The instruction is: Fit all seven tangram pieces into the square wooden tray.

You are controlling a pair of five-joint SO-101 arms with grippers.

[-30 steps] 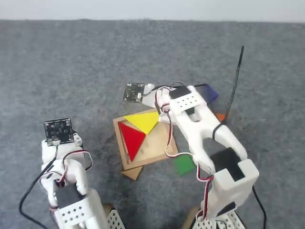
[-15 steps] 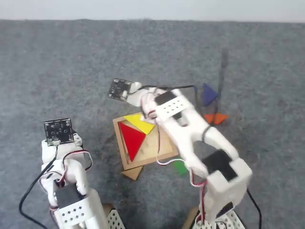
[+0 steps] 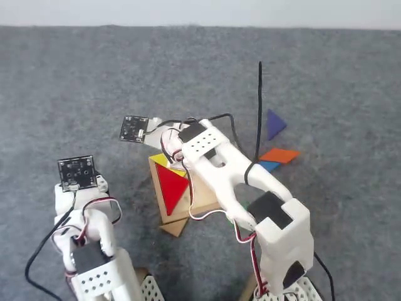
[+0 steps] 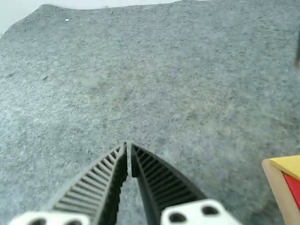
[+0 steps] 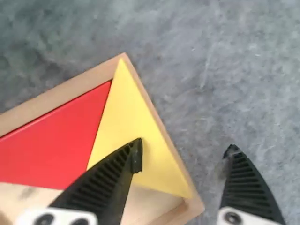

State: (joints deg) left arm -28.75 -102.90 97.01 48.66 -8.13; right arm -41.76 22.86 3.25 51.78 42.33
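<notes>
1. The right tool (image 5: 183, 155) is spread and pinches nothing; one finger (image 5: 133, 157) hangs over the yellow triangle (image 5: 129, 117); the other hangs over the grey worktop (image 5: 243, 61), just outside the tray (image 5: 61, 89); the tray's rim runs between the two; whether the first finger touches the yellow I cannot tell.
2. The red triangle (image 5: 51, 145) lies in the tray just beside that finger, edge to edge with the yellow; both sit at the tray corner nearest the tool.
3. The left tool (image 4: 127, 147) is pressed together with nothing in it, above bare worktop; the tray's corner lies well apart from it.
4. Outside the tray, well apart from the right tool and past its arm, the orange piece (image 3: 279, 154) lies touching the blue piece (image 3: 268, 166); the purple triangle (image 3: 274, 123) sits near them but apart.
5. A wood-coloured triangle (image 3: 174, 227) lies at the tray edge farthest from the right tool, just outside the rim.
6. A black cable (image 3: 259, 106) stands upright behind the right arm.
</notes>
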